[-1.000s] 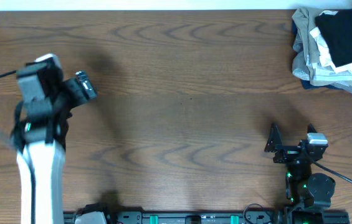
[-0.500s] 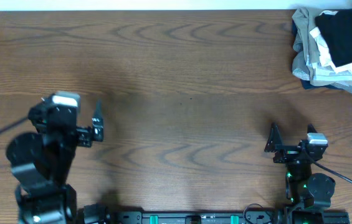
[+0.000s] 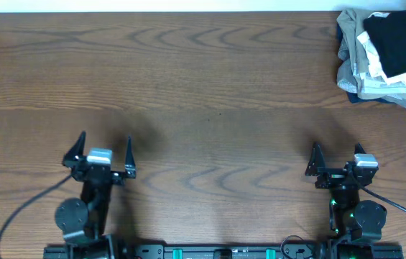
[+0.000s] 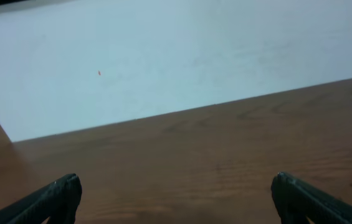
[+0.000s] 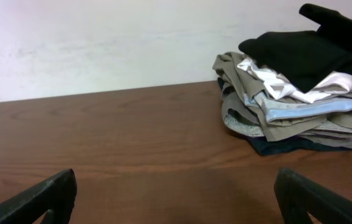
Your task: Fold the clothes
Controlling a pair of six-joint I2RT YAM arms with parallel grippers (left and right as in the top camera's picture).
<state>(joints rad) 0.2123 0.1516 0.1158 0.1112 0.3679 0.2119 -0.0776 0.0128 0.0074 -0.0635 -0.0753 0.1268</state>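
Over on the left, the left end effector (image 3: 104,141) is raised at the near edge of the worktop (image 3: 217,93), its two fingers spread wide apart and nothing at all between them. From the left wrist camera, the dark fingertips (image 4: 57,198) sit at the bottom corners of the view. Bare brown wood runs ahead of them up to a pale wall (image 4: 163,56).

Across the middle there is just wood grain, running side to side.

Now the right end effector (image 3: 337,152), also parked at the near edge, well apart from its partner. Its fingers are wide open too and it is holding nothing.

And there is the job itself: the pile of clothes (image 3: 384,65), tucked into the far right corner of the worktop, well away from both arms. It is a rumpled heap of grey, beige and pale blue layers lying roughly flat, with a black garment (image 3: 397,32) on top. From the right wrist camera the heap is wider than it is tall, with its layers' edges facing the camera and the black piece reaching out toward the right. The frame edge cuts off its right side, so its true long axis cannot be told.
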